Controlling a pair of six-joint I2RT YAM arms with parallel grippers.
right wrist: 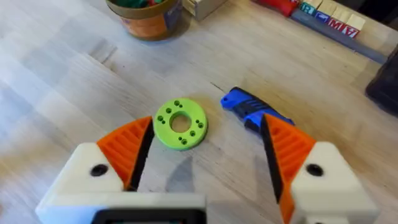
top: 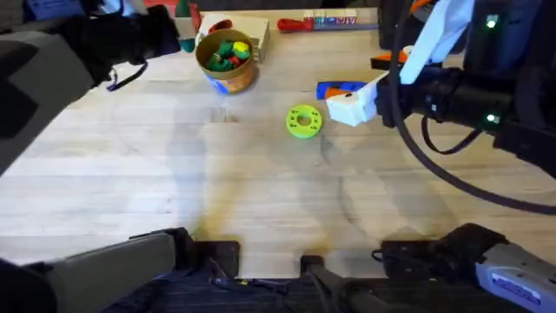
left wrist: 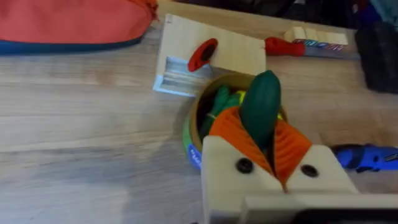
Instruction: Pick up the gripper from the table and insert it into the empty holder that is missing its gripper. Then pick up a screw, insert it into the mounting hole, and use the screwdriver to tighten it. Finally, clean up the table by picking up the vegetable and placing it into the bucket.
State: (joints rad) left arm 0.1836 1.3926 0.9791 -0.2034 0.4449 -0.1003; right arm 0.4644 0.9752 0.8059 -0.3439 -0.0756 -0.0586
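Left hand (left wrist: 268, 163) is clamped on the vegetable (left wrist: 261, 107), orange pads squeezing it from both sides, dark green oval pointing up out of the grip. It sits right above the bucket (left wrist: 194, 149), which already has green and yellow toy pieces inside. Bucket is at the far side of the counter (top: 174, 191), next to a wooden block (left wrist: 217, 53) and a red-handled tool (left wrist: 283, 45); red pouch (left wrist: 68, 22) off to the side.

Right hand (right wrist: 205, 165) is wide open, empty, hovering over the counter with the yellow-green ring (right wrist: 180, 123) between its pads. Screwdriver (right wrist: 252, 109) lies on the counter just beside the ring, near one orange pad.
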